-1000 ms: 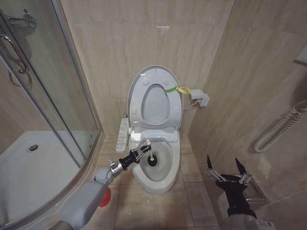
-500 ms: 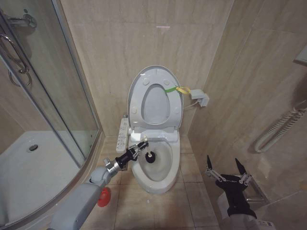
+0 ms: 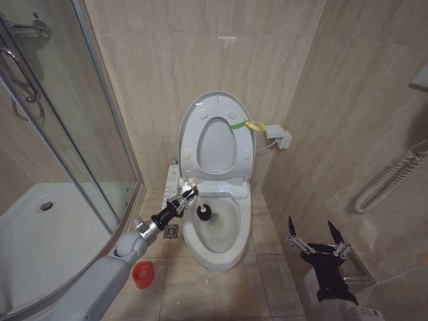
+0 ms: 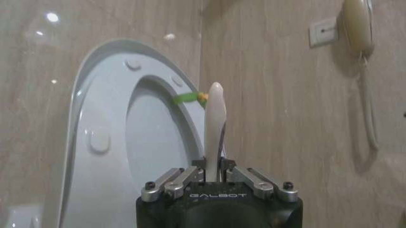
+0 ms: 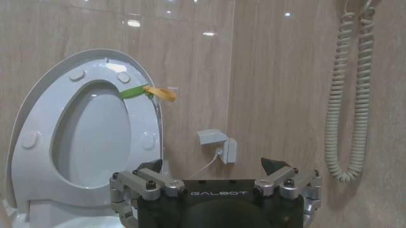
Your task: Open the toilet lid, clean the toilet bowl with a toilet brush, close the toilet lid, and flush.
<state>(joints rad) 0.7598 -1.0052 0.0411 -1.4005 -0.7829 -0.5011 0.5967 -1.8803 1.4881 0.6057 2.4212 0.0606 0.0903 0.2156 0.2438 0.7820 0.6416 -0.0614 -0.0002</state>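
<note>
Lid [image 3: 215, 137] stands upright against the wall, its yellow-green strap [image 3: 245, 124] on the right edge. From my head camera I see the left gripper [image 3: 188, 193] reaching over the near-left rim of the bowl [image 3: 215, 246], clenched on the brush [image 3: 201, 211] handle; the dark bristle head sits down inside the bowl at its upper left. My left wrist camera shows the white handle [image 4: 214, 124] pinched between the fingers. Red holder [image 3: 141, 274] sits on the floor left of the toilet. Right gripper [image 3: 315, 242] waits spread wide, low on the right.

glossy white plastic toilet lid [image 3: 215, 137], upright.
</note>
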